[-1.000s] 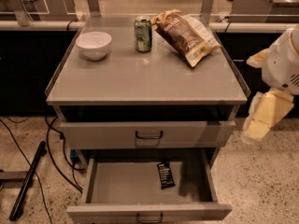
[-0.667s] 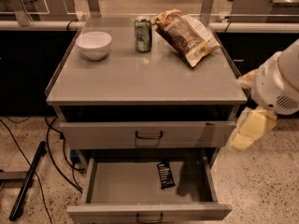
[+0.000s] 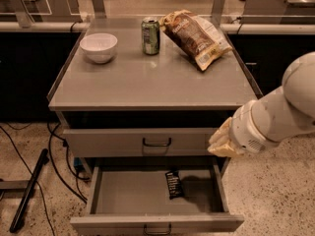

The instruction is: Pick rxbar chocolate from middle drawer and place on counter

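The rxbar chocolate (image 3: 173, 184), a small black bar with white lettering, lies flat on the floor of the open middle drawer (image 3: 128, 195), right of its centre. My gripper (image 3: 220, 141), cream-coloured on the end of the white arm (image 3: 275, 117), hangs at the right end of the upper drawer's front, above the open drawer's right wall. It is up and to the right of the bar and apart from it. The counter (image 3: 147, 80) is the grey cabinet top.
On the counter stand a white bowl (image 3: 99, 47) at back left, a green can (image 3: 150, 36) at back centre and a brown-and-yellow chip bag (image 3: 194, 37) at back right. The upper drawer front (image 3: 147, 141) sticks out slightly. Cables and a black bar (image 3: 29, 191) lie on the floor at left.
My arm and gripper have moved left and down from beside the cabinet to over the open drawer's right side. The bar has not moved.
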`<state>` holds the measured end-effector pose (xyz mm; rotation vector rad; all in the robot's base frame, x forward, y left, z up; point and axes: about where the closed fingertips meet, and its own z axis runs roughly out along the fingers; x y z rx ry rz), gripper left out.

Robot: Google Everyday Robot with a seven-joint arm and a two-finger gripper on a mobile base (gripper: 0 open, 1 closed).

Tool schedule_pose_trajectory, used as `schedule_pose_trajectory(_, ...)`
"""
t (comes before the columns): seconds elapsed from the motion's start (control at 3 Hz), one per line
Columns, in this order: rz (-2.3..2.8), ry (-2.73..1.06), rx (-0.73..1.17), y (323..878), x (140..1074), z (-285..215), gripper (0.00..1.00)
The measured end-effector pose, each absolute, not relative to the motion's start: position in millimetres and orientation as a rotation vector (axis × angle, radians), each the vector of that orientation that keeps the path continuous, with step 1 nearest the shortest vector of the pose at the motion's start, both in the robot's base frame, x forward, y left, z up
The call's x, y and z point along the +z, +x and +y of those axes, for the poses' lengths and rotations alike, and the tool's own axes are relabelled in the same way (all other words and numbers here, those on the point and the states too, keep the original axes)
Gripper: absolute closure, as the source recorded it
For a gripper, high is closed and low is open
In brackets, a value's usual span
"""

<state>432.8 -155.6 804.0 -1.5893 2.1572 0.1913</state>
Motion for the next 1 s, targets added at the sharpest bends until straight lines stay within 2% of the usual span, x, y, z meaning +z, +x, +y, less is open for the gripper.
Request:
schedule_pose_trajectory(0.33,2.173,-1.615,0.288,433,746,-130,1.0)
schedule_pose_trajectory(1.0,2.118,-1.652,0.305,430,724,-127,1.0)
